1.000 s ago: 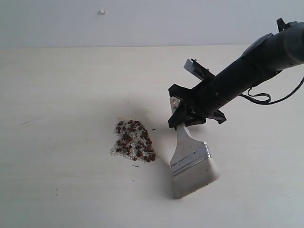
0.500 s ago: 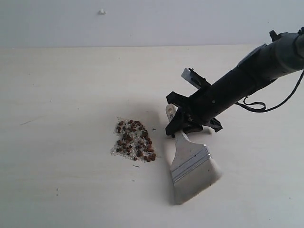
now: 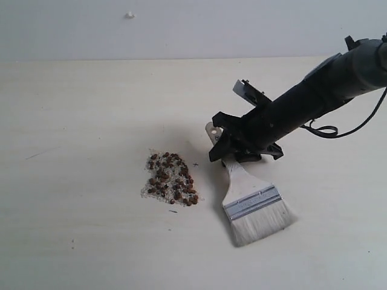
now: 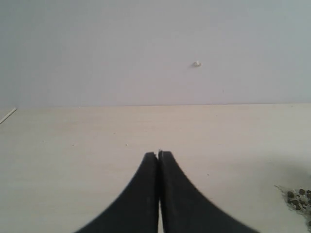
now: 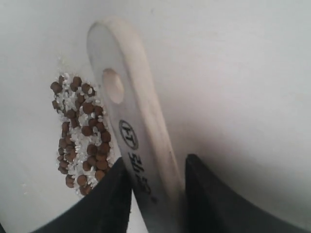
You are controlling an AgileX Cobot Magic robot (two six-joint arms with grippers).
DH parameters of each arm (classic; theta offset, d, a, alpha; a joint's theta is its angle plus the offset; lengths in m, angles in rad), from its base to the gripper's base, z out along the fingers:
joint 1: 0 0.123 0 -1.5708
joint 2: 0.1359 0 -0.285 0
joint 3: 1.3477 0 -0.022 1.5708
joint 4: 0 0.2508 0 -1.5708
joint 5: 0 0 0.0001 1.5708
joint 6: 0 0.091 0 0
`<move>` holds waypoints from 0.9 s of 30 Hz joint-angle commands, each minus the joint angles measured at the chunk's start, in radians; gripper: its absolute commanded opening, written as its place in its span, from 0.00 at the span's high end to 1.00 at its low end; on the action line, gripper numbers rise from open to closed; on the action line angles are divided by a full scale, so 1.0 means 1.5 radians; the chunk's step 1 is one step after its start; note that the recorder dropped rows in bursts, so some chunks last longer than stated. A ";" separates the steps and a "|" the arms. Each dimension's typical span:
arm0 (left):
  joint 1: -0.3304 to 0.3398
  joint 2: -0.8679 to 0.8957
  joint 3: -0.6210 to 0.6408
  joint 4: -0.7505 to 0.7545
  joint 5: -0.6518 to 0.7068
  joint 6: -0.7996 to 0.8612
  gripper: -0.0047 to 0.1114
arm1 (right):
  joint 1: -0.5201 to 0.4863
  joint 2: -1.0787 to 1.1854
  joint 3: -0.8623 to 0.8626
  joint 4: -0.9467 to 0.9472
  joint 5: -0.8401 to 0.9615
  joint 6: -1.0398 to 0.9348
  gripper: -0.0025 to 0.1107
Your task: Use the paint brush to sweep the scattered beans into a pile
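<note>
exterior view: right gripper (image 3: 222, 145) straddles the paint brush (image 3: 254, 202) handle, the pile (image 3: 171, 179) lying near its fingertips. left wrist view: left gripper (image 4: 158, 154) clenched, empty. right wrist view: fingers (image 5: 114, 199) flank the handle, grip unclear; a snagged lift could flick beans (image 5: 87, 131) loose.

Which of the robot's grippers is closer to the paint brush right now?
Right. The right gripper straddles the paint brush at its handle; the left gripper sits well away, outside the exterior view.

The exterior view looks down on the table (image 3: 72, 241). The left wrist view skims low across it and the right sits close above. All share the pile (image 3: 171, 179).
</note>
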 commanded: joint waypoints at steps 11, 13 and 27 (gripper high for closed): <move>-0.001 -0.003 0.000 -0.006 -0.002 -0.005 0.96 | -0.002 -0.272 0.004 -0.615 -0.172 0.457 0.78; -0.001 -0.003 0.000 -0.006 -0.002 -0.005 0.96 | 0.000 -0.365 0.042 -0.743 -0.190 0.575 0.89; -0.001 -0.003 0.000 -0.006 -0.002 -0.005 0.96 | 0.000 -0.917 0.405 -0.692 -0.147 0.625 0.98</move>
